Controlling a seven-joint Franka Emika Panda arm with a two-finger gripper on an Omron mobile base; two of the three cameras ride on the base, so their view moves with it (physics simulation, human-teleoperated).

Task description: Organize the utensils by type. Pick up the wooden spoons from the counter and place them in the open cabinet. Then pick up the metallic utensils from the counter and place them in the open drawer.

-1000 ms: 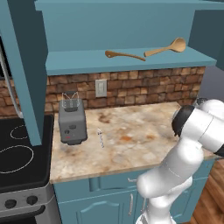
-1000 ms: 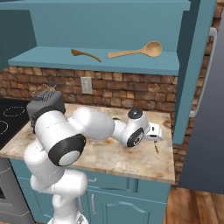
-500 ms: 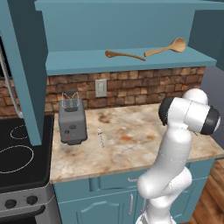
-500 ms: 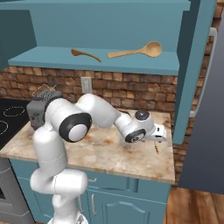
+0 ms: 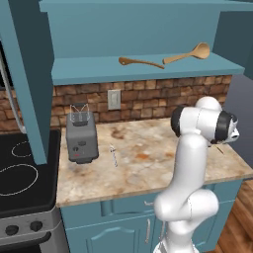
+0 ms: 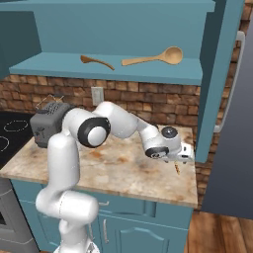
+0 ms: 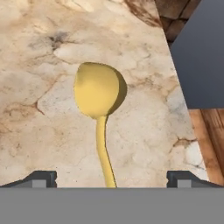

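Tool (image 7: 109, 178) open, tips straddling the yellow-ended utensil (image 7: 99, 105) lying flat on the table (image 7: 39, 122). Looks light, thin, stiff, likely slippery. Pinch across the slim handle, not the rounded bowl.

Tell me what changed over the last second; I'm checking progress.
The arm swung over the counter's right end, bringing the pincer above the yellow spoon, jaws apart, holding nothing. Both wooden spoons stayed on the cabinet shelf; toaster and thin utensil unmoved.

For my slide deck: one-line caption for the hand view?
Open gripper poised over a yellow spoon lying on the marbled counter near its edge.
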